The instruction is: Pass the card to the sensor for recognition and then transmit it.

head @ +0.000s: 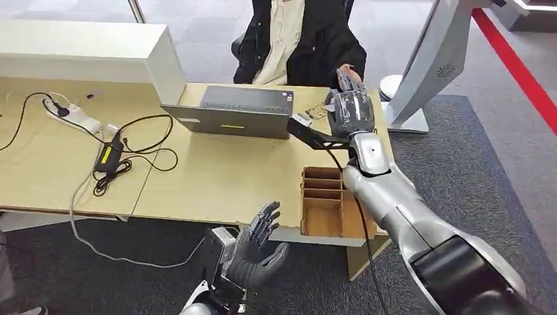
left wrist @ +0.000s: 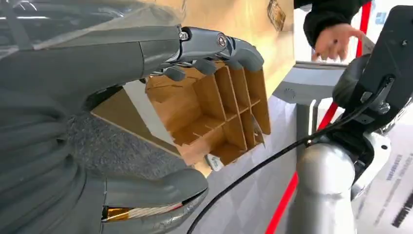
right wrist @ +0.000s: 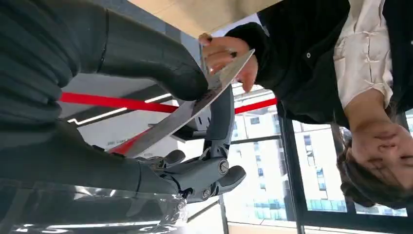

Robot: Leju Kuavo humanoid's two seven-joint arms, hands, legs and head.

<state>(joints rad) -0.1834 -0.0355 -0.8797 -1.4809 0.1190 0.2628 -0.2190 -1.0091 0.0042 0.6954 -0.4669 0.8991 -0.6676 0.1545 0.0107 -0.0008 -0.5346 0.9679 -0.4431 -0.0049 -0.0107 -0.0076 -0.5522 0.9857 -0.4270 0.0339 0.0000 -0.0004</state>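
My right hand [head: 351, 108] reaches over the table's far edge toward a seated person [head: 295, 39]. In the right wrist view it pinches a thin grey card [right wrist: 195, 105] between its thumb [right wrist: 160, 53] and fingers [right wrist: 204, 170]. The person's hand [right wrist: 229, 53] touches the card's far end, and the same hand [head: 346, 73] lies just beyond my right hand in the head view. A small patterned object [head: 317, 111] lies on the table beside my right hand. My left hand [head: 259, 246] is held open above table height, in front of the table's front edge, fingers spread, holding nothing.
A wooden divided tray [head: 322, 203] sits at the table's front right corner, under my right forearm. A grey laptop [head: 236, 111] stands mid-table, with a power strip and cables [head: 75, 118] at the left. A white kiosk stand [head: 427, 65] rises at the right.
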